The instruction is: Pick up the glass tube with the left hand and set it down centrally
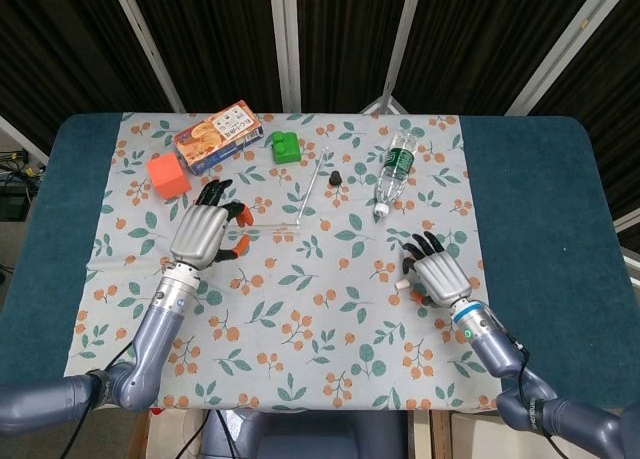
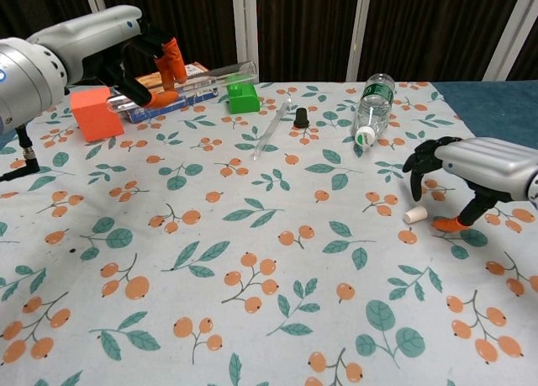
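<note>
The left hand [image 2: 126,54] pinches the glass tube [image 2: 206,75] near its middle, aloft at the desk's [image 1: 520,179] ten o'clock; light, rigid, slick and breakable, it likely wants a gentle mid-length hold.

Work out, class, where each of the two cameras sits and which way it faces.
Head view: high above the near edge, looking steeply down on the table; both forearms and hands show.
Chest view: low at the near edge, looking across the cloth toward the dark curtains; left hand and right hand enter from the sides.
Shared: the left hand holding the glass tube, the orange cube, the water bottle.
</note>
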Available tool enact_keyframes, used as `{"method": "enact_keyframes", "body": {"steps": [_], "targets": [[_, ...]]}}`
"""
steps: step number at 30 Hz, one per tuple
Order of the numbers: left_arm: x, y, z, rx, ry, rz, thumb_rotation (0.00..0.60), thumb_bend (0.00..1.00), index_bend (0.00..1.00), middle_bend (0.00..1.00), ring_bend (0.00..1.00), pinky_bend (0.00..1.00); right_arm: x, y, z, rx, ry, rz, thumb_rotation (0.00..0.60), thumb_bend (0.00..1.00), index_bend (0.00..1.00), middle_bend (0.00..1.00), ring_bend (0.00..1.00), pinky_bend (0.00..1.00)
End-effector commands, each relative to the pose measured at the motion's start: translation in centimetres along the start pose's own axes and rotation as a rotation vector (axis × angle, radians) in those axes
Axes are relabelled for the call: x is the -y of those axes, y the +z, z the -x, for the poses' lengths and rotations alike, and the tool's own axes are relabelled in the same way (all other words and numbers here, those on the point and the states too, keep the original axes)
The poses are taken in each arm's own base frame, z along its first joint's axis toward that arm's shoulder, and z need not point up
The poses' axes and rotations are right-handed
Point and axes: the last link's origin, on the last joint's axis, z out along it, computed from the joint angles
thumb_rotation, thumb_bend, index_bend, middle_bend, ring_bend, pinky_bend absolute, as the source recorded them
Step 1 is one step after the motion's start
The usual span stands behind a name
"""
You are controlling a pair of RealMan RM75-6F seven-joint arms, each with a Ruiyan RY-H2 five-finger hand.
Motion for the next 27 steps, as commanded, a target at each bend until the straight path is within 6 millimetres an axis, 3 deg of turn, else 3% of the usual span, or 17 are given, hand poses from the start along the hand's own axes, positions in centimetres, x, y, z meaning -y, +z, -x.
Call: {"method": "enact_keyframes", "body": {"steps": [1, 13, 27], "targets": [[0.12, -0.09, 0.0, 0.0, 0.0, -0.005, 0.6, 0.68, 0.53, 0.5, 0.08, 0.0, 0.12, 0.17, 0.06, -0.001, -0.01, -0.002, 0.6, 0.32, 0.47, 0.21, 0.06, 0.04], [0.56, -0.19, -0.41, -0.011, -0.006, -0.012, 0.6, 0.68, 0.53, 0.5, 0.08, 0.0, 0.67, 1.1, -0.26, -0.029, -0.108, -0.021, 0.6, 0.32, 0.5, 0.22, 0.06, 0.04], [1.12, -0.36, -0.57, -0.015, -0.017, -0.031, 0.6, 0.68, 0.53, 0.5, 0.08, 0.0, 0.92, 0.66, 0.07, -0.022, -0.161, -0.024, 0.6, 0.32, 0.5, 0.22, 0.06, 0.04]]}}
